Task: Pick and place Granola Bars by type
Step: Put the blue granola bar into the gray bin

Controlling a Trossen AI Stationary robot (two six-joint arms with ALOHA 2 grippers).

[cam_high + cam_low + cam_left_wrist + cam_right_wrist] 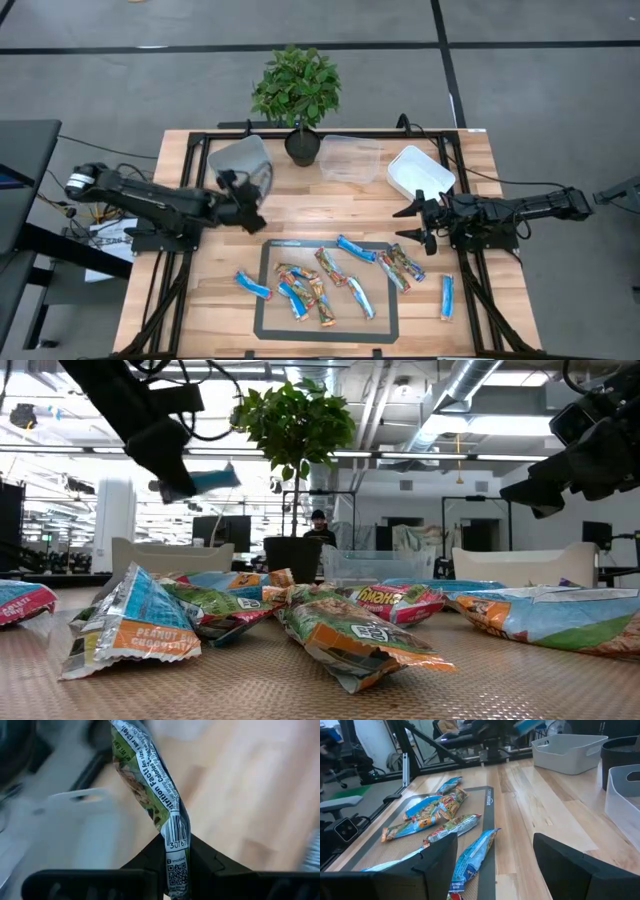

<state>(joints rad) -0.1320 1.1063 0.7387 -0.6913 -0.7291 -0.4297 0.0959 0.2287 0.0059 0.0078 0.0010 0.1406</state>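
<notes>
Now, step in hand: my left end effector (pixel 175 870) is clamped on one granola bar (pixel 150 785), lifted off the tabletop (pixel 470 190) near the grey tub (pixel 243 165) at the left rear.
Doing it well: I judge I should carry the bar over the tub that matches its type, get it inside the rim, then let go; the pinch sits at the wrapper's end, so a gentle swing should keep it from slipping.
Other arm: my right end effector (pixel 418 222) hovers with fingers apart at the right side, near the white tub (pixel 420 172).
Remaining bars: the pile of bars (pixel 320 280) lies on the dark mat (pixel 268 300) at the front, with a few beside it.
Held wrapper text: "Nutrition Facts", a barcode, "30767".
Pile text: "PEANUT", "CHEWY" (pixel 398 598).
</notes>
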